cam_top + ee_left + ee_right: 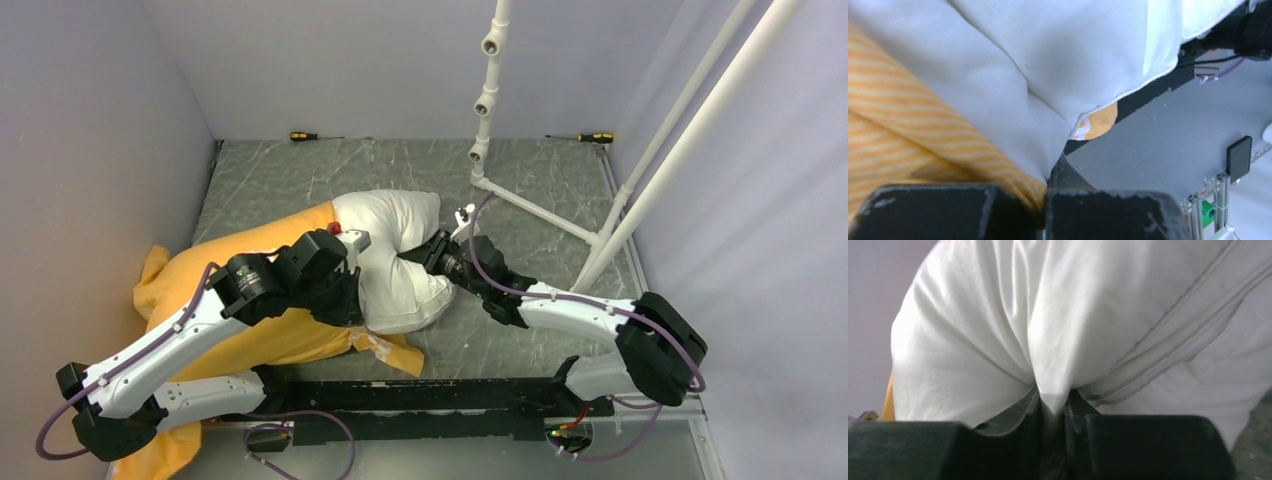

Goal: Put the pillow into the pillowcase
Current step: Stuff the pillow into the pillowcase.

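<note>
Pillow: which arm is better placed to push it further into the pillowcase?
Right. The right gripper is pinched on the exposed end of the pillow. The left gripper pinches the orange edge of the pillowcase, so it likely holds the opening.

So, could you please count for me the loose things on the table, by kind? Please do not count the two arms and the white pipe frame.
pillow: 1
pillowcase: 1
screwdrivers: 2
Total: 4
</note>
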You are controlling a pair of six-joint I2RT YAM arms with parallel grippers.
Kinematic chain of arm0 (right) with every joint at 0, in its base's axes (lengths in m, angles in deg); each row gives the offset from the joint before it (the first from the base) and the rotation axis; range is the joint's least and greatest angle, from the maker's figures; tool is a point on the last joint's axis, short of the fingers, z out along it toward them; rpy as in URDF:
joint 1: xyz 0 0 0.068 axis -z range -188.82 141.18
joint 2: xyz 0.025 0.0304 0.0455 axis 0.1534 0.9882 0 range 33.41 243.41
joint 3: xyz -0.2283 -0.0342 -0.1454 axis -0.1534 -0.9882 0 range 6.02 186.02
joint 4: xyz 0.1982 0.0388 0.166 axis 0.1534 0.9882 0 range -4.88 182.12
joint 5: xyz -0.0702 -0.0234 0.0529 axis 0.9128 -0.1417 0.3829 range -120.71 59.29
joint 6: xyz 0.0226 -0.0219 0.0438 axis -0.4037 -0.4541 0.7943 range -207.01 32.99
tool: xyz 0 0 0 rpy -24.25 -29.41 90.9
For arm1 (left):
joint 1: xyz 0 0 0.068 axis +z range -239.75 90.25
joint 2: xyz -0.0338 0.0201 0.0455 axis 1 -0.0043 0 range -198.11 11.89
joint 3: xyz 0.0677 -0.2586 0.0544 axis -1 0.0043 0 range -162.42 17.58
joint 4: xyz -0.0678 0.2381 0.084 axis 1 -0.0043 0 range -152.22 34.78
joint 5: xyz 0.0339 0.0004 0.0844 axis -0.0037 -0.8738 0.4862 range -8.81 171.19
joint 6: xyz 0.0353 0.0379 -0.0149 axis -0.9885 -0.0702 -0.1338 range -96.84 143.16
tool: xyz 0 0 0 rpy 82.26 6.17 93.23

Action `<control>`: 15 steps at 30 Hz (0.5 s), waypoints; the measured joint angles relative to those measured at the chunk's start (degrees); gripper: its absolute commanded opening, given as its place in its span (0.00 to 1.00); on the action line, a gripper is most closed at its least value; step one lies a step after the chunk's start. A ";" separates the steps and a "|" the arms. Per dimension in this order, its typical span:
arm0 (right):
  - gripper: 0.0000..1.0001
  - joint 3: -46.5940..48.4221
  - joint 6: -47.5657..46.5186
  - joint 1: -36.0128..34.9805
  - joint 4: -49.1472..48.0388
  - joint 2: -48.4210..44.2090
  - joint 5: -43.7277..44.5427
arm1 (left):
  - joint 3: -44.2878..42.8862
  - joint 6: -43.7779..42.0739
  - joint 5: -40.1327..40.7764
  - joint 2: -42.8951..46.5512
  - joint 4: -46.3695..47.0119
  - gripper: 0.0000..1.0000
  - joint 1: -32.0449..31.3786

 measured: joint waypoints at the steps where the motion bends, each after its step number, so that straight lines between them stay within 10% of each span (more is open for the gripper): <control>1: 0.53 1.40 -1.03 -0.22 3.50 -0.79 1.40 | 0.00 0.35 0.83 -0.07 -0.11 0.00 0.00; 5: 0.89 9.25 -7.63 -0.42 24.00 -7.34 7.28 | 0.00 3.08 5.97 -1.55 -0.87 0.03 -0.57; 15: 0.99 17.49 -21.94 16.61 57.00 -23.87 -5.97 | 1.70 6.95 12.98 -1.18 0.70 0.26 -1.27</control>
